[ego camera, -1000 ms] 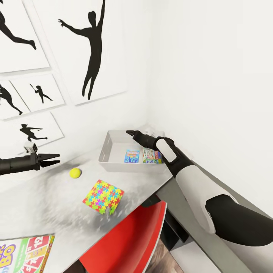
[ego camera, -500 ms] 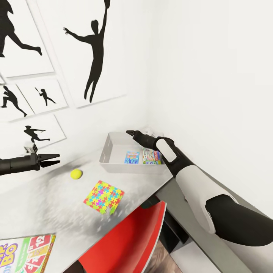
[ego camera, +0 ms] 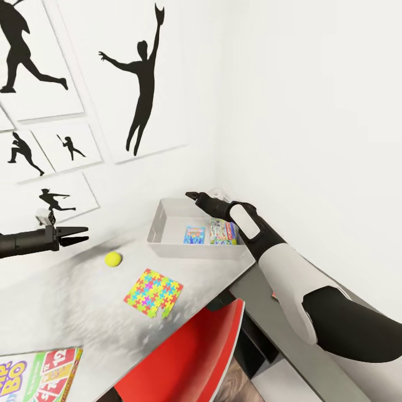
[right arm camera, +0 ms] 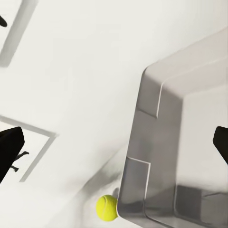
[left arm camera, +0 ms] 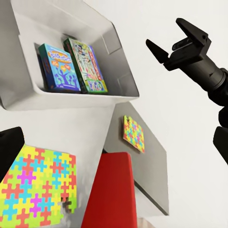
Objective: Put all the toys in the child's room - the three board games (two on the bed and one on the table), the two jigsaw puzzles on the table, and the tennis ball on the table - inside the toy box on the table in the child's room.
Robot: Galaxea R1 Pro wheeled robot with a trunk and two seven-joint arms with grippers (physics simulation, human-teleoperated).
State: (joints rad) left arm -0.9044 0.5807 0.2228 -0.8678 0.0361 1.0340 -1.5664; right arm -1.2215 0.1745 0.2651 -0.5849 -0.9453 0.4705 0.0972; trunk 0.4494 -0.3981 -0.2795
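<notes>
Far left on the tabletop (ego camera: 67, 290): Skip-Bo board game (ego camera: 39, 374) lying flat at the near edge, part of it cut off by the frame and close enough to the lip to slide off under a careless push. Above it, left end effector (ego camera: 78, 235) hovering over the surface with fingers slightly apart and nothing between them; a clumsy descent from here likely to strike the tabletop rather than any toy. Next along, tennis ball (ego camera: 113, 258) loose near the wall, just beside the toy box (ego camera: 159, 223) on the outside; round and free to roll, so apt to squirt away from a pinch that lands off-centre, possibly off the edge or behind the box. Then a jigsaw puzzle (ego camera: 153, 292) flat on the tabletop near the front edge, above the red chair (ego camera: 190, 357); thin, hard to get fingers under, liable to be shoved over the edge onto the chair instead of lifted. Second jigsaw puzzle (left arm camera: 133, 133) on the lower dark section past the box. Inside the toy box, the blue board game (ego camera: 194, 234) and the white-green board game (ego camera: 222, 230) side by side. Right end effector (ego camera: 192, 195) poised over the box's far rim, fingers open and empty (left arm camera: 178, 42); a low sweep risking a knock to the rim and a shifted box.
</notes>
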